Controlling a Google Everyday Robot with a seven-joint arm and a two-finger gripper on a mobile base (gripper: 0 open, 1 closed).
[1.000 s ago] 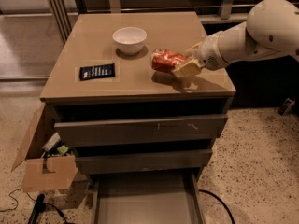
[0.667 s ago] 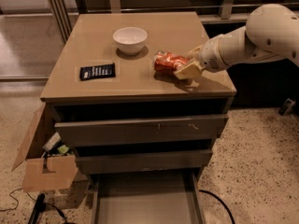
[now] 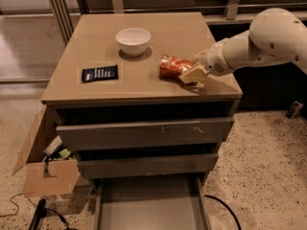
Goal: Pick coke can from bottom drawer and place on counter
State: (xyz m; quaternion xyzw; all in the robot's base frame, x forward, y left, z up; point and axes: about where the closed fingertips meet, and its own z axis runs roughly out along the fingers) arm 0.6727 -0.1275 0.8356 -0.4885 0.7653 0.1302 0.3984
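The coke can [image 3: 171, 67] lies on its side on the counter [image 3: 172, 30], right of centre near the front edge. My gripper [image 3: 193, 74] reaches in from the right and is closed on the can's right end, with the can resting on the counter top. The bottom drawer [image 3: 148, 206] is pulled open below, and its flat floor shows nothing on it.
A white bowl [image 3: 133, 40] stands at the counter's middle back. A flat black packet [image 3: 99, 73] lies at the front left. The two upper drawers [image 3: 144, 133] stand slightly ajar. An open cardboard box [image 3: 45, 174] sits on the floor to the left. A cable [image 3: 225, 210] runs at the right.
The gripper and the can have shifted slightly to the right and toward the front edge. The can has settled flat on the counter.
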